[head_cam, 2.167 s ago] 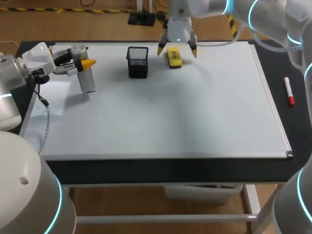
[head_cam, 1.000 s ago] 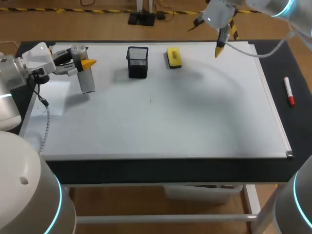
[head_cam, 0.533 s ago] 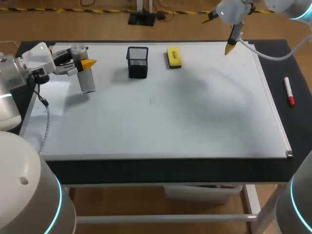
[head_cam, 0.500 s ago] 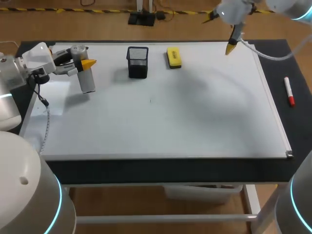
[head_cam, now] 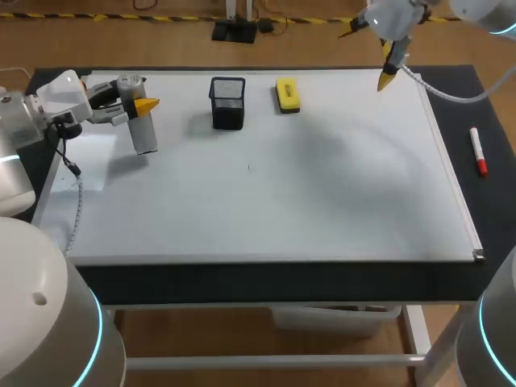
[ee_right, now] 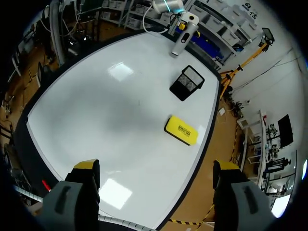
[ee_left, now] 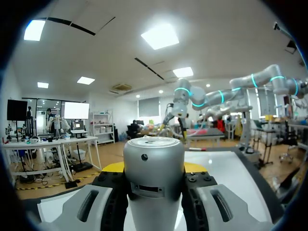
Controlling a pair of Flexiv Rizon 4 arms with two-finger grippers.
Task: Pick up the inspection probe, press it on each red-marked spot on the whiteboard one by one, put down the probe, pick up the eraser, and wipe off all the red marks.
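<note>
Whiteboard (head_cam: 322,185) looks clean of red; eraser (head_cam: 287,93) down at twelve o'clock, right gripper (head_cam: 368,56) spread, empty; left gripper (head_cam: 137,109) clamps the probe (head_cam: 143,135).

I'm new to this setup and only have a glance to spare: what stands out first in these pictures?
The whiteboard dominates, with no red marks showing. At its left the left gripper holds the silver inspection probe. The yellow eraser lies at the far edge beside a black mesh cup, and the open right gripper is above the far right corner.
</note>
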